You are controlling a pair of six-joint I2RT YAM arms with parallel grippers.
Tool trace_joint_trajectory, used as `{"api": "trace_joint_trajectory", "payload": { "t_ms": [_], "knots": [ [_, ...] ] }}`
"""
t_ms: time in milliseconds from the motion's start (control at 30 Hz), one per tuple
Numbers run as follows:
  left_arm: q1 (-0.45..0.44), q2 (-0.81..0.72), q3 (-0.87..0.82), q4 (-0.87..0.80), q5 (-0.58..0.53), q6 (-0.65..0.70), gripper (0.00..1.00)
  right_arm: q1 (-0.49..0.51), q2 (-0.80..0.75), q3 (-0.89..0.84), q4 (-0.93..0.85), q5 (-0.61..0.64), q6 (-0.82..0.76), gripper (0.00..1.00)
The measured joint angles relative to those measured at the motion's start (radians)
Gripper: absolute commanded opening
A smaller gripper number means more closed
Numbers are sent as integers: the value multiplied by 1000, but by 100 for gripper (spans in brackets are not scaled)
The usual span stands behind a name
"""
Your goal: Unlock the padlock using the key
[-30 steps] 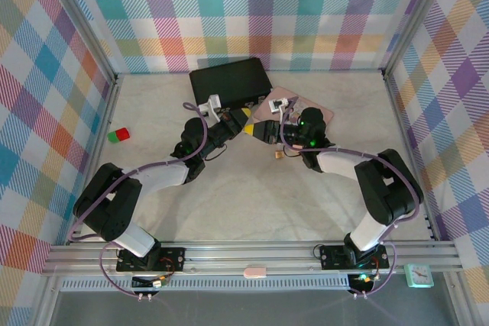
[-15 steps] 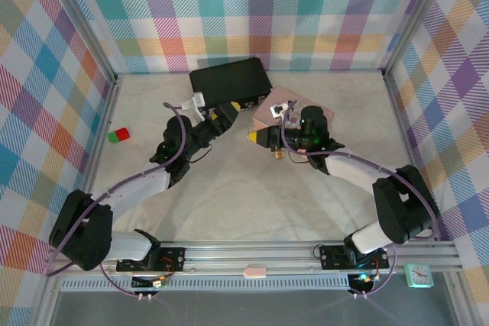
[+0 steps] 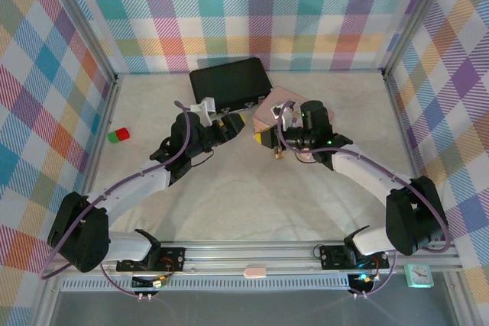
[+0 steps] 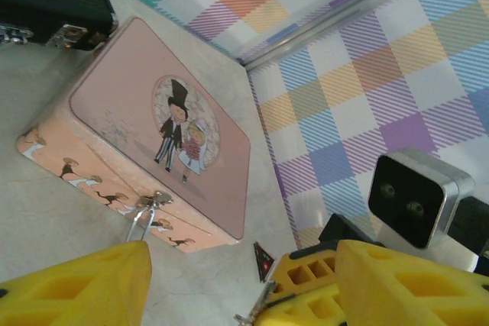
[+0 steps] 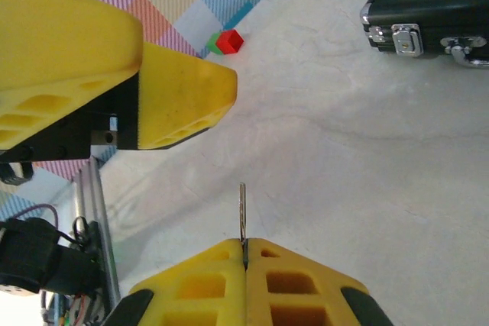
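The jaws of our right gripper pinch the key, blade outward; the left gripper has its jaws spread, empty; the padlock lies near the desk's middle, just beside the right gripper; we judge it best to steady it with the left before lining up the blade.

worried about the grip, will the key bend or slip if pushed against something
Probably stiff: the key stands straight out of the shut right tool. It may pivot or slip, since only its end looks pinched. Likely very light, being so thin.
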Motion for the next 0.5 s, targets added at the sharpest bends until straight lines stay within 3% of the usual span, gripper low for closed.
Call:
{"api": "trace_joint_trajectory", "payload": {
  "t_ms": [400, 500],
  "knots": [
    [-11, 10, 52, -31, 59, 53, 63, 0, -13, 111, -230, 32, -215, 0],
    [-12, 35, 72, -8, 111, 75, 57, 0, -10, 134, -277, 6, -238, 0]
  ]
}}
